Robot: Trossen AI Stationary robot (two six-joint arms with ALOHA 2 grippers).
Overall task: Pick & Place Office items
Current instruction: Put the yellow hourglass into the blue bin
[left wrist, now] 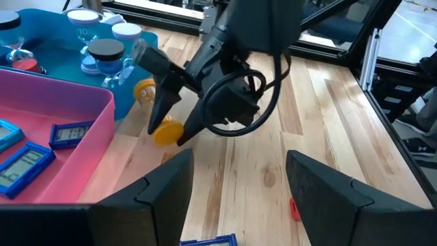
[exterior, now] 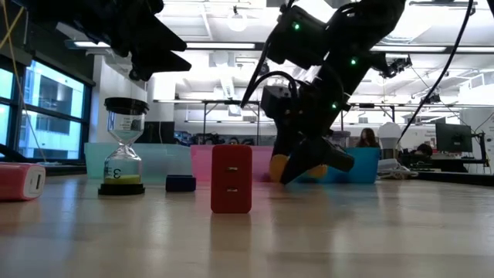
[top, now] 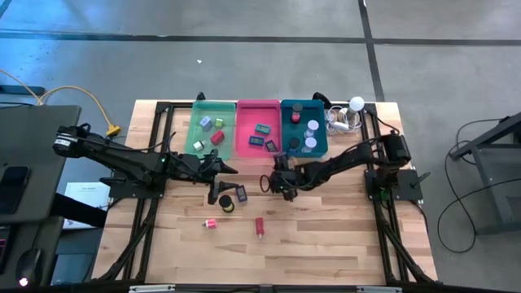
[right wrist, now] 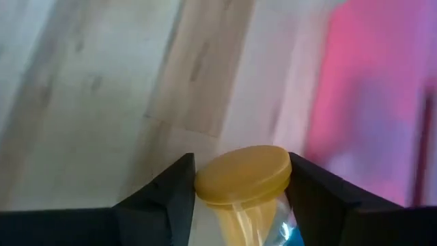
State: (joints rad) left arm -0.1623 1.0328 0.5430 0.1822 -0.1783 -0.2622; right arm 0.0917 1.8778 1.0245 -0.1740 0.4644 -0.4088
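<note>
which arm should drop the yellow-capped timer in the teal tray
Right. The right gripper already holds the yellow-capped timer beside the teal tray; the left gripper is open and empty.

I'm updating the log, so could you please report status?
Right claw shut on yellow-capped sand timer beside pink tray. Left claw open, empty.

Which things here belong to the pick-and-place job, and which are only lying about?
Job: yellow hourglass held in right pincer; black hourglass; red charger; pink charger; left pincer, open.

Lying about: white ball; cables.
</note>
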